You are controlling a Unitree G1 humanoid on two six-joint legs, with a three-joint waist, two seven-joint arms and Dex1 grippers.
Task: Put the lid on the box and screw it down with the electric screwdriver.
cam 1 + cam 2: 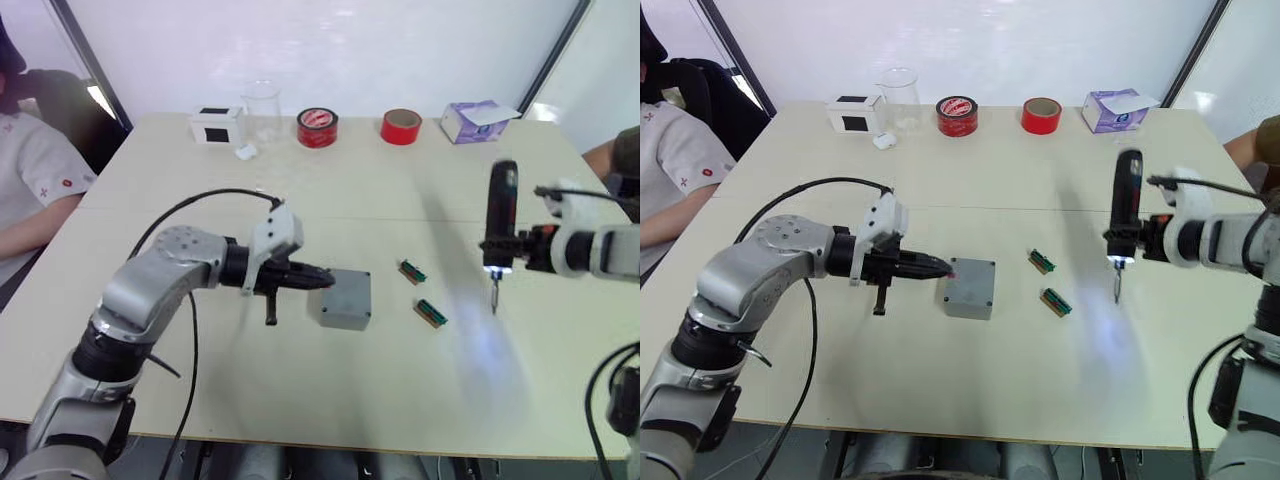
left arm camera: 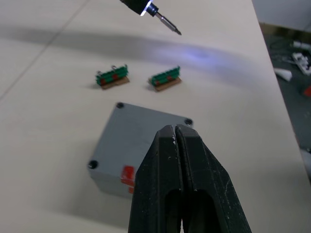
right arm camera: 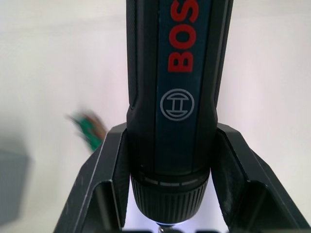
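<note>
On the beige table (image 1: 300, 400), the lid (image 2: 146, 141) already sits on the box (image 1: 345, 300). The left gripper (image 2: 176, 141), fingers pressed together, hovers over its left side. The right gripper (image 3: 170, 160) clamps the electric screwdriver (image 1: 500, 225) upright, well apart from the box. I would lower the screwdriver to the table at the right and let go. 2 green boards (image 1: 422, 292) lie between; 2 red tape rolls (image 1: 317, 127) stand far back.
</note>
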